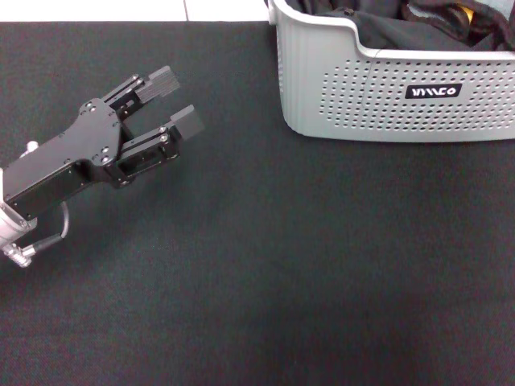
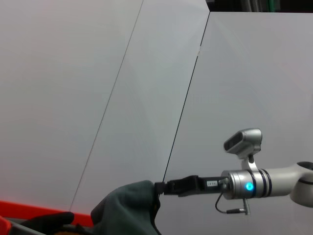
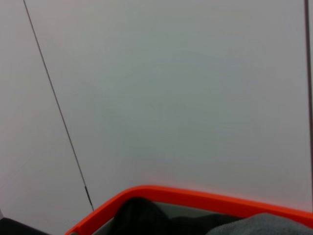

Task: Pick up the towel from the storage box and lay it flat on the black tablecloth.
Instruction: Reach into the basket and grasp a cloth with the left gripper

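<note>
The storage box (image 1: 386, 96), a light grey perforated basket with a black label, stands at the far right of the black tablecloth (image 1: 265, 265). Dark cloth fills it, and only a small yellow-orange sliver of the towel (image 1: 461, 11) shows at its back. My left gripper (image 1: 173, 100) hovers open and empty over the tablecloth, left of the box. The head view does not show my right gripper (image 2: 164, 187). In the left wrist view its tip meets a raised hump of grey cloth (image 2: 129, 208).
An orange-red rim (image 3: 195, 198) with dark and grey cloth inside it fills the low part of the right wrist view. White wall panels stand behind. Bare black tablecloth stretches across the front and middle of the table.
</note>
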`<move>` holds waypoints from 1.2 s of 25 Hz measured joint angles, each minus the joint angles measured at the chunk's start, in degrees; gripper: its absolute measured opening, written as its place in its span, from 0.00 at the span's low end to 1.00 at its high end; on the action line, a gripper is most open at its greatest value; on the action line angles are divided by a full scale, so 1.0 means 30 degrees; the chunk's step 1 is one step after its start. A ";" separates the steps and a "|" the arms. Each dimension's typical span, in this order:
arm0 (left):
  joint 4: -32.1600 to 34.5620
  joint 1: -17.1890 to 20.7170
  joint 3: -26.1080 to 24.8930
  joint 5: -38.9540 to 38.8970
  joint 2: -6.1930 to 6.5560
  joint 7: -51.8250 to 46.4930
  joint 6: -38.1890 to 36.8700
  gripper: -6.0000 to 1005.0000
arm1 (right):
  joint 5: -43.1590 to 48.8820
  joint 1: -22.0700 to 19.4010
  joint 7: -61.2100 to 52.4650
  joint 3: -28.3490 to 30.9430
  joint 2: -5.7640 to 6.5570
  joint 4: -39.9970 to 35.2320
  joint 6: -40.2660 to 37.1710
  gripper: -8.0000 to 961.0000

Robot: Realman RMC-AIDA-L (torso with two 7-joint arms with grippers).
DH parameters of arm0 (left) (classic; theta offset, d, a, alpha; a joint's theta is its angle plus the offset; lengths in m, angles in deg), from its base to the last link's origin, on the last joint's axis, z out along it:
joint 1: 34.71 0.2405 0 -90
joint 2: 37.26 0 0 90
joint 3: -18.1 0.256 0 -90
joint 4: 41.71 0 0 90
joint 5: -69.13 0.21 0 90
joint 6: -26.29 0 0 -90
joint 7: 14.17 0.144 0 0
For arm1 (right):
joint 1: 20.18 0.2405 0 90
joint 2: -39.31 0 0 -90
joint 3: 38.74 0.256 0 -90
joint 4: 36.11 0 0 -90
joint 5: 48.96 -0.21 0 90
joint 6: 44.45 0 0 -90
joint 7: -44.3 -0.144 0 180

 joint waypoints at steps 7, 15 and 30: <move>0.0001 0.0054 -0.0026 0.0000 -0.0012 0.0001 0.0000 0.80 | -0.0549 -0.1295 -0.0106 0.0034 -0.0432 -0.1160 0.0839 0.15; 0.0001 -0.0135 0.0028 -0.0002 0.0109 0.0017 0.0171 0.79 | -0.0652 -0.2290 0.0352 0.0065 -0.0654 -0.1045 0.0048 0.14; 0.0001 0.0018 0.0033 -0.0003 0.0072 0.0166 0.0175 0.79 | -0.1070 -0.1357 0.1744 0.0232 -0.0646 0.0816 -0.0261 0.30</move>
